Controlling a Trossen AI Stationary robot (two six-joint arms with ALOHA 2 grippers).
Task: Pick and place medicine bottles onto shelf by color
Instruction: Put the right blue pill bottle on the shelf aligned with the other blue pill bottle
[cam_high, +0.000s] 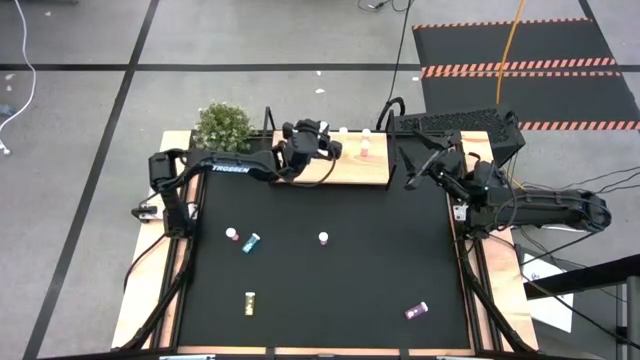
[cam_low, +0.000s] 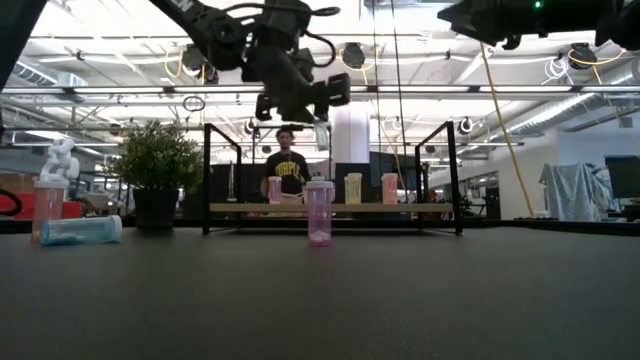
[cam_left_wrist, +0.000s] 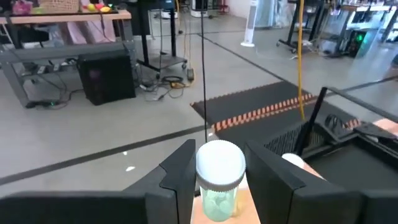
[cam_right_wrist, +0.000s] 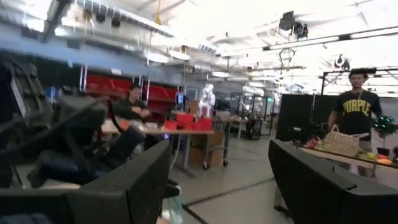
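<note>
Left end effector (cam_left_wrist: 217, 180) clenched on a pale green medicine bottle (cam_left_wrist: 219, 186), fingers on opposite sides; bottle upright, long axis vertical, white cap up, held above the shelf (cam_high: 375, 176); left arm reaches from the desk's (cam_high: 330, 285) left edge across to the shelf; right end effector (cam_high: 410, 183) released, jaws wide, at the shelf's right end, arm folded by the desk's right edge; other bottles stand or lie on the desk.
</note>
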